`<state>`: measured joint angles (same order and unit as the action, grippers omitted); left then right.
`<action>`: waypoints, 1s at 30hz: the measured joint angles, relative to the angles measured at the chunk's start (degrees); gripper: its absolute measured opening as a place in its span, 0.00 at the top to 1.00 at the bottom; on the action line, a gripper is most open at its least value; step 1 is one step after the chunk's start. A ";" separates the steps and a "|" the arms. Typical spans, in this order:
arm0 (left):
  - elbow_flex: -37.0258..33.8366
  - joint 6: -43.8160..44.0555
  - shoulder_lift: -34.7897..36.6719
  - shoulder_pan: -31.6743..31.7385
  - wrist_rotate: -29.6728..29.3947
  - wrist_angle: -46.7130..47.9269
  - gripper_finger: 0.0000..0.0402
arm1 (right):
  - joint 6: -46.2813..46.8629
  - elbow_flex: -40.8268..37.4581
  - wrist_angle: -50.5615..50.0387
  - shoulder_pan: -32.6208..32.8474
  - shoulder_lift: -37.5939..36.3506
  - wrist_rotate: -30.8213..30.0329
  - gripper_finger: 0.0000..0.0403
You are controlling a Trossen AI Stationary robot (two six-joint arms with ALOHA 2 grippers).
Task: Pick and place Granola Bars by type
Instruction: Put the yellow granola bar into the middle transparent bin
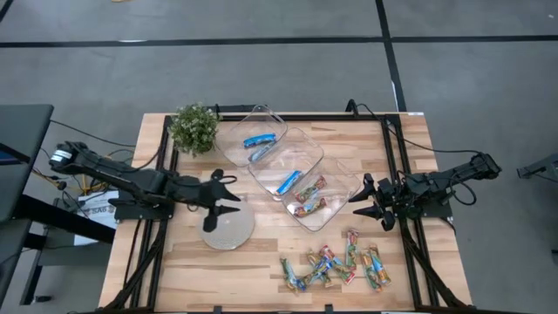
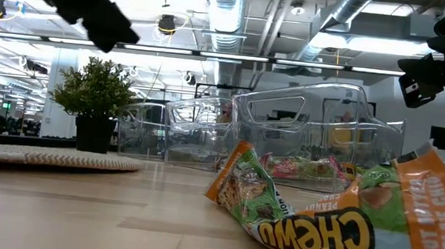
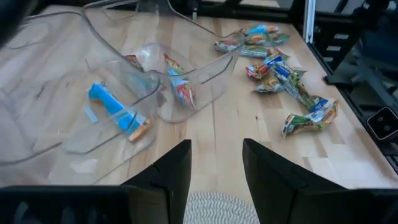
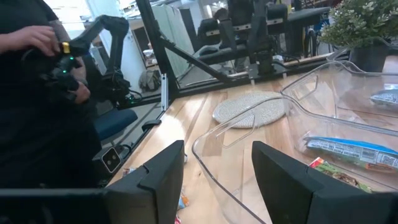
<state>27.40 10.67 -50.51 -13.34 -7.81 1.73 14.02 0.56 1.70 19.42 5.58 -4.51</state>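
Both empty grippers, left and right, sit open by the trays; the bars look light and crinkly, best pinched mid-wrapper.

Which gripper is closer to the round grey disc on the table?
Left. The left gripper hovers at the edge of the round grey disc, jaws open and empty. The right gripper is across the table, beyond the clear trays, also open.

In the low view, the nearest bar is cut off by the frame's bottom and right edges; its wrapper print is only partly readable.
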 joint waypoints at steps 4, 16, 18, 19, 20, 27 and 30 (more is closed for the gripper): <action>-4.63 0.04 6.98 1.03 0.02 -0.43 0.66 | 0.00 0.00 -0.01 0.00 0.00 0.00 0.54; -18.36 -4.02 28.34 3.43 1.51 -0.91 0.66 | 0.00 0.00 0.00 -0.01 0.01 0.00 0.54; -19.16 -4.08 30.93 3.43 1.50 -1.36 0.66 | 0.00 0.00 -0.01 -0.01 0.00 0.00 0.54; -19.40 -4.22 32.11 3.43 1.36 -1.35 0.66 | 0.00 0.00 -0.01 -0.01 0.01 0.00 0.54; -19.66 -4.58 33.22 3.43 1.04 -1.41 0.66 | 0.00 0.01 -0.01 -0.01 0.01 0.00 0.54; -23.19 -5.42 42.15 3.43 -0.34 -2.70 0.66 | 0.00 0.00 -0.01 -0.01 0.01 0.00 0.54; -24.02 -5.65 45.76 3.43 -0.37 -1.68 0.66 | 0.00 0.00 -0.01 -0.02 0.00 0.00 0.54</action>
<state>3.38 5.02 -4.75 -9.91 -8.19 0.05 14.02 0.56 1.69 19.40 5.58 -4.51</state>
